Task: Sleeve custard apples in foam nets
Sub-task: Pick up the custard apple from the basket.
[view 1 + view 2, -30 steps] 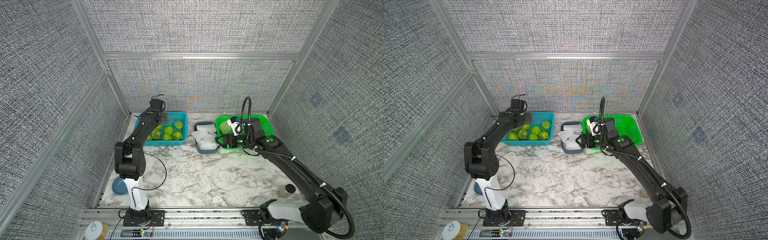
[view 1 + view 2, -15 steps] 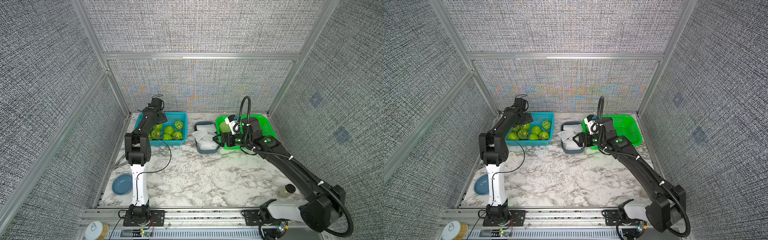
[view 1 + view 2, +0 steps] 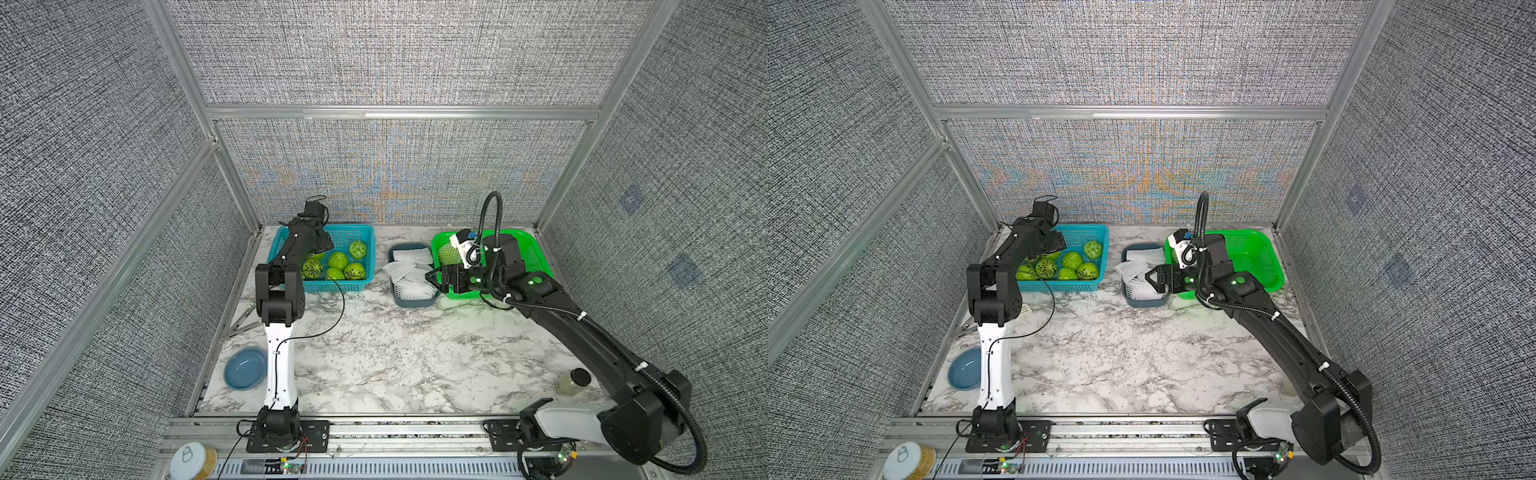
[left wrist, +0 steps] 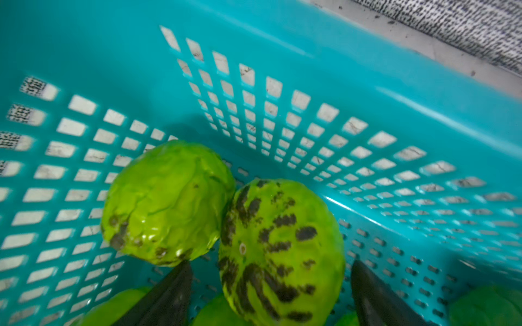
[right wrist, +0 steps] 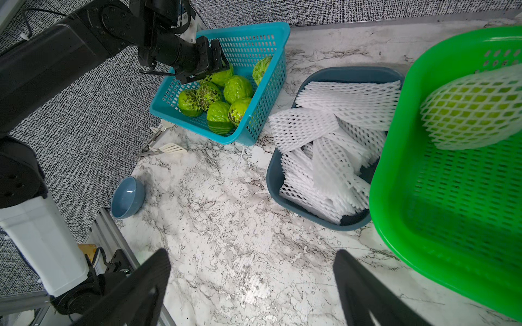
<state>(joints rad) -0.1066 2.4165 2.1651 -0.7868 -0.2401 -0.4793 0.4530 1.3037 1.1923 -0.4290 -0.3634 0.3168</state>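
Custard apples (image 3: 337, 261) cluster below the teal basket (image 3: 353, 286) rim.

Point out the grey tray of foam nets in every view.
Top view: grey tray at the table's back, between blue basket and green basket.
Top view: the same spot.
Left wrist: not in it; only the blue basket's inside.
Right wrist: between both baskets, foam nets piled inside.
Shared landmark: the blue basket, seen in all four.

Blue bowl (image 3: 245, 368), white tongs (image 5: 169, 148) and small bottle (image 3: 572, 380) sit on the marble table (image 3: 395, 353).
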